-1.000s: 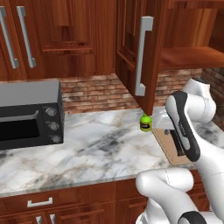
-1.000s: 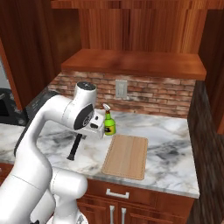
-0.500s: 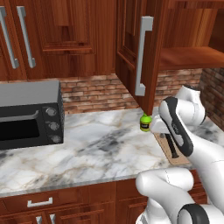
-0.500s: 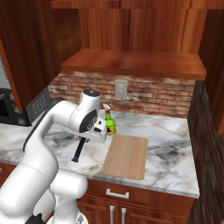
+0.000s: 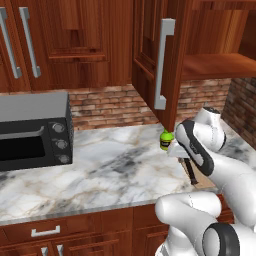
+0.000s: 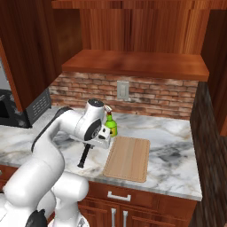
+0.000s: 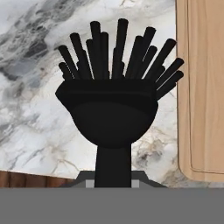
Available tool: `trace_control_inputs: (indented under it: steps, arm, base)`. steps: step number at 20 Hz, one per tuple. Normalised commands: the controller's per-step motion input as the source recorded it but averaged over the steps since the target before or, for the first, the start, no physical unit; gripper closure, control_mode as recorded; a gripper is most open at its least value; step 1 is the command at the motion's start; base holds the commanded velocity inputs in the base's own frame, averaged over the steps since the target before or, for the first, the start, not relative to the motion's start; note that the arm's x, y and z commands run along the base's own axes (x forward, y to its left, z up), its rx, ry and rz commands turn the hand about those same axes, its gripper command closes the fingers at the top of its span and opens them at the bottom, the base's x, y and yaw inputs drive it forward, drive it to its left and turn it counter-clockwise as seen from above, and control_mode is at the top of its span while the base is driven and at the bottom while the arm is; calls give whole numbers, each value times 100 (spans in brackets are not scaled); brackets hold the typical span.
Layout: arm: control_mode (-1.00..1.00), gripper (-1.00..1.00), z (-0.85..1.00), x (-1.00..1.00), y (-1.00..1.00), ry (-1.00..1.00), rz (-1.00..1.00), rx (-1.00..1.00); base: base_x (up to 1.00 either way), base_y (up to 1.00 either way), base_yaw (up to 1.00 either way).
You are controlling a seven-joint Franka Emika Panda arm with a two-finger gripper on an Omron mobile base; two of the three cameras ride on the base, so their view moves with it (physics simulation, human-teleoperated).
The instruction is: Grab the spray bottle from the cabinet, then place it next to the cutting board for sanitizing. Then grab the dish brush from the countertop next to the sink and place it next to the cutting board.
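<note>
My gripper (image 6: 94,142) is shut on the thin handle of the black dish brush (image 6: 84,157), which hangs tilted, bristle end up, just over the marble counter. In the hand view the dish brush (image 7: 114,87) points its bristles away from the gripper (image 7: 113,178), with the cutting board (image 7: 203,87) close on its right. The tan cutting board (image 6: 128,157) lies flat beside the brush. The green spray bottle (image 6: 110,125) stands upright at the board's far left corner; the spray bottle (image 5: 165,139) is partly hidden by my arm. The cabinet (image 5: 215,65) stands open, its shelf bare.
A dark microwave (image 5: 32,130) sits on the counter to the left. The open cabinet door with its grey bar handle (image 5: 161,65) juts out above the bottle. A wall outlet (image 6: 123,90) is set in the brick backsplash. Bare marble (image 5: 110,170) stretches between microwave and board.
The arm has come down and drawn in toward the counter with the brush, shifting it a little closer to the cutting board. The bottle and board have not moved.
</note>
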Motion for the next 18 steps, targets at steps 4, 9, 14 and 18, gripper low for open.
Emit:
trace_control_inputs:
  steps: [4,9,14,18]
  arm:
    - [-100,100,-41,34,-2,2,0,0]
    - [-100,100,-38,33,-2,5,0,0]
    - [-100,100,-35,34,-5,8,0,0]
    - [-100,100,-28,29,-10,4,0,0]
  base:
    - [0,0,0]
    - [0,0,0]
    - [0,0,0]
    - [0,0,0]
